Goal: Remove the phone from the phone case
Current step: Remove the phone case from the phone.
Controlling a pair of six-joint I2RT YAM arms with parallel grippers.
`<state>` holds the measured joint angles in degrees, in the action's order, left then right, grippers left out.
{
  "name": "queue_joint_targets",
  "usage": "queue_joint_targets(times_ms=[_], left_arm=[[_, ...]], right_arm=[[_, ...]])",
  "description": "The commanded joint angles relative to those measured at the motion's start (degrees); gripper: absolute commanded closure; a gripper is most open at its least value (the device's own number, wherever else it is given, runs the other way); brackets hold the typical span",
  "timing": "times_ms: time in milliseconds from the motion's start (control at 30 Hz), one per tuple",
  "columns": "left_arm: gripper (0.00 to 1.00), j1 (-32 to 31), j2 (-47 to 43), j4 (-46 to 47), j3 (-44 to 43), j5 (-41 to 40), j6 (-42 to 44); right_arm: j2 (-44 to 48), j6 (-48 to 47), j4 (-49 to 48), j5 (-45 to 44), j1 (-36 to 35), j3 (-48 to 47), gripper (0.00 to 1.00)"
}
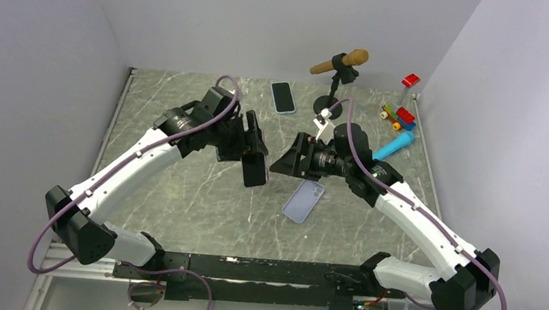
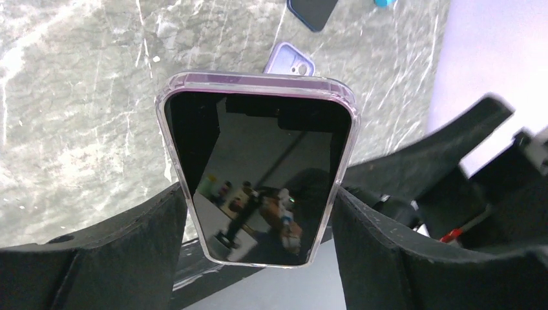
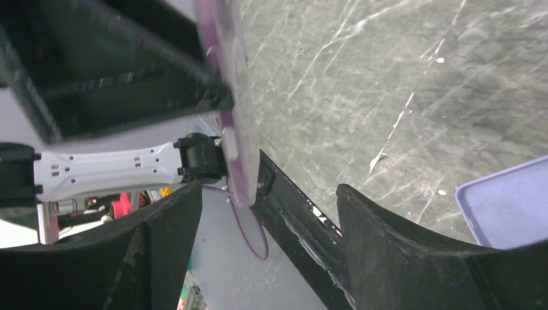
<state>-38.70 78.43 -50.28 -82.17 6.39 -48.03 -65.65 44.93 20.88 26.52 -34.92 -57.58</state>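
Observation:
My left gripper (image 1: pixel 251 147) is shut on a phone (image 2: pixel 258 174) in a clear, purple-tinted case (image 2: pixel 256 82) and holds it upright in the air above the table's middle. The dark screen faces the left wrist camera, and the fingers (image 2: pixel 129 252) press the case's long edges. My right gripper (image 1: pixel 288 161) is open and empty, just to the right of the phone. In the right wrist view the case's purple edge (image 3: pixel 227 97) stands between and beyond the two fingers (image 3: pixel 388 252), apart from them.
A lavender phone case (image 1: pixel 303 201) lies flat on the table under the right gripper. A blue-edged phone (image 1: pixel 283 97) lies at the back. A microphone on a stand (image 1: pixel 339 63), a blue cylinder (image 1: pixel 394 145) and toy bricks (image 1: pixel 404 115) sit at the back right.

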Motion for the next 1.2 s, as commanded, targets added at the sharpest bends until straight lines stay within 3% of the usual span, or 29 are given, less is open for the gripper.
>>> queue_joint_targets(times_ms=[0, 333, 500, 533, 567, 600, 633, 700, 733, 800, 967, 1067, 1167], left_arm=[[1.00, 2.14, -1.90, 2.53, -2.46, 1.27, -10.04], [1.00, 2.51, -0.39, 2.71, -4.24, 1.94, -15.10], [1.00, 2.54, -1.97, 4.14, -1.80, 2.13, -15.46], [1.00, 2.72, -2.65, 5.28, -0.65, 2.49, -15.44], [0.96, 3.20, -3.42, 6.71, 0.75, 3.09, -15.22], [0.82, 3.94, -4.14, 8.04, 2.14, 4.19, -15.06], [0.66, 5.17, -4.88, 9.33, 3.57, 5.66, -14.94], [0.29, 7.87, -6.79, 12.41, 6.31, 8.19, -13.88], [0.16, 9.12, -8.05, 14.33, 7.83, 9.25, -12.71], [0.05, 11.66, -10.80, 18.03, 10.44, 11.05, -9.82], [0.04, 15.32, -17.15, 23.17, 16.05, 14.87, -5.26], [0.11, 16.43, -21.12, 32.84, 22.28, 20.30, -7.41], [0.18, 16.66, -23.27, 45.16, 28.35, 24.67, -12.43]], right_arm=[[2.21, -1.76, -6.83, -0.74, -1.68, 0.87, 0.20], [-6.07, -1.89, -8.03, 0.82, -3.83, -3.73, 0.35], [-10.44, -2.60, -5.77, 1.75, -4.44, -6.93, 0.56], [-11.33, -2.53, -6.04, 2.91, -4.46, -7.24, 0.68], [-11.62, -2.18, -6.99, 4.13, -4.54, -6.90, 0.81], [-11.61, -1.64, -8.84, 5.67, -4.55, -6.44, 0.95], [-11.31, -0.68, -10.55, 7.10, -4.43, -5.52, 1.00], [-10.22, 0.96, -13.49, 8.59, -3.80, -3.67, 1.00], [-9.63, 1.72, -14.59, 9.25, -3.40, -3.03, 1.00], [-8.68, 2.88, -15.63, 10.80, -2.24, -2.06, 1.00], [-5.10, 10.53, -27.28, 19.85, 3.59, 3.47, 1.00], [-3.61, 17.26, -36.83, 25.49, 7.18, 6.77, 1.00], [-3.39, 20.50, -40.31, 27.84, 7.94, 6.05, 1.00]])
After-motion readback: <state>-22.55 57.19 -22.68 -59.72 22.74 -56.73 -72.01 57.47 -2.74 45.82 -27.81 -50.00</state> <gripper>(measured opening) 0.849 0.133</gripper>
